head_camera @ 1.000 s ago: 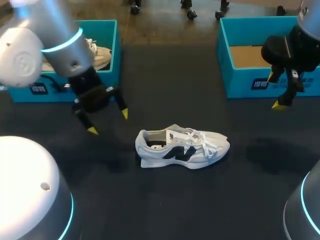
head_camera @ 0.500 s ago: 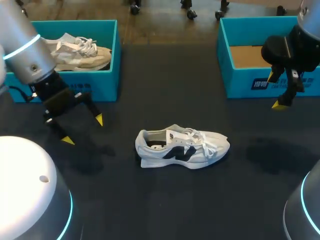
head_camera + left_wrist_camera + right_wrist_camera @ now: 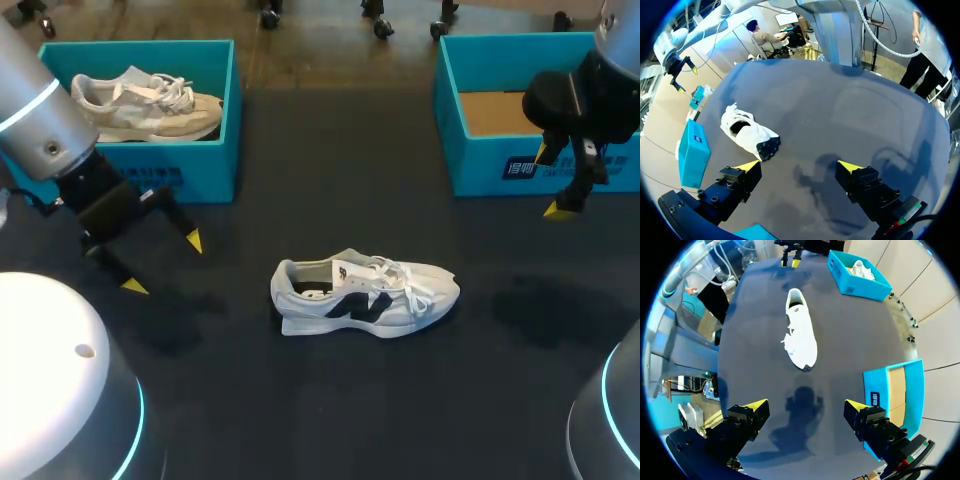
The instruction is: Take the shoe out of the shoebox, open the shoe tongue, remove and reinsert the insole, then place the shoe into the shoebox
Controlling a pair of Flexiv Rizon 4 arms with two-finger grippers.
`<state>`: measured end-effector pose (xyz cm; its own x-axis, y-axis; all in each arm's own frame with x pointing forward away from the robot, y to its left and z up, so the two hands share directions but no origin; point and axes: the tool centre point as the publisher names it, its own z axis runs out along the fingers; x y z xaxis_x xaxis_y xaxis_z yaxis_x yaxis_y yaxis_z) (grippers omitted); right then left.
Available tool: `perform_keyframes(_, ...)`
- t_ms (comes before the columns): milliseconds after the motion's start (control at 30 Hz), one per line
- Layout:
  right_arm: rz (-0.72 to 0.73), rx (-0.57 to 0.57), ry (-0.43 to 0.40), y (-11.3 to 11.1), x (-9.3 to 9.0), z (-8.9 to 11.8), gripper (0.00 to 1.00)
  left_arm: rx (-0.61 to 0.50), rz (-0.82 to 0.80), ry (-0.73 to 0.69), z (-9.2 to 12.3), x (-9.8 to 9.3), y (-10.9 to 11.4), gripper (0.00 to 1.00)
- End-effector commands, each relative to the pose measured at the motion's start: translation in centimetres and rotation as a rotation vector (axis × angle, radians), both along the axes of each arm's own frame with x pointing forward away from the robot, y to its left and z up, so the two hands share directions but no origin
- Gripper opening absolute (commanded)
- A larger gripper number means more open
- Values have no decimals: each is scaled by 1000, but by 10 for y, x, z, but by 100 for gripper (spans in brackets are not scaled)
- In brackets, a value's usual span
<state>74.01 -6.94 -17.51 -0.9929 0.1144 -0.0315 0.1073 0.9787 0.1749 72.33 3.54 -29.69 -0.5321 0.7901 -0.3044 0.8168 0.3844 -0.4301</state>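
A white shoe (image 3: 365,293) with a dark side mark sits upright in the middle of the dark table, toe to the right, laces loose. My left gripper (image 3: 163,263) hangs open and empty to the left of the shoe's heel, in front of the left teal shoebox (image 3: 205,170). In the left wrist view the shoe (image 3: 747,132) lies ahead of the open gripper (image 3: 799,166), apart from it. My right gripper (image 3: 549,181) stands open and empty in front of the right teal shoebox (image 3: 480,165). In the right wrist view the shoe (image 3: 801,335) lies well ahead of that gripper (image 3: 805,404).
The left shoebox holds a beige shoe (image 3: 145,102). The right shoebox shows a bare cardboard floor (image 3: 490,112). Both boxes stand at the table's far corners.
My left arm has drawn back to the left, away from the shoe, uncovering the beige shoe in the left box. The white shoe and the right arm have kept still.
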Motion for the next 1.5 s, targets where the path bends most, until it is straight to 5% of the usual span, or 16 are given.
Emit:
perform_keyframes(33,-1,-3,2,1,1,0,100,-21,56,58,1,2,1,100)
perform_keyframes(600,-1,-3,2,1,1,0,100,-128,430,418,-19,30,-1,100)
perform_keyframes(900,-1,-3,2,1,1,0,100,-188,568,573,-38,27,-1,100)
perform_keyframes(1500,-1,-3,2,1,1,0,100,-390,755,574,-72,26,3,100)
